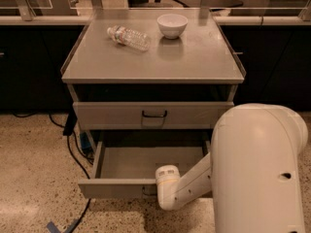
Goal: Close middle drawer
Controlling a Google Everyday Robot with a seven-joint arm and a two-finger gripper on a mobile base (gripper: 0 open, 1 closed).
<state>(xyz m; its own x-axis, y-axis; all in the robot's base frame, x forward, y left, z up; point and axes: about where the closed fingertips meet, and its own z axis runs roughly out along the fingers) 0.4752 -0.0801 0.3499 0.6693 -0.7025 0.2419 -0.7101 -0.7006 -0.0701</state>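
The middle drawer (146, 163) stands pulled out of the grey cabinet, its shallow tray empty and its low front panel (116, 188) facing me. My gripper (164, 192) is at the end of the white arm, right against the middle of that front panel, where the handle is. The wrist (167, 176) covers the handle's right part and the gripper's tip. Above it, the taller upper drawer (154, 114) is shut, with its dark loop handle showing.
On the cabinet top (194, 57) lie a clear plastic bottle (129, 36) on its side and a white bowl (172, 25). Dark cables (73, 144) run down the cabinet's left side onto the speckled floor. My large white arm housing (257, 169) fills the lower right.
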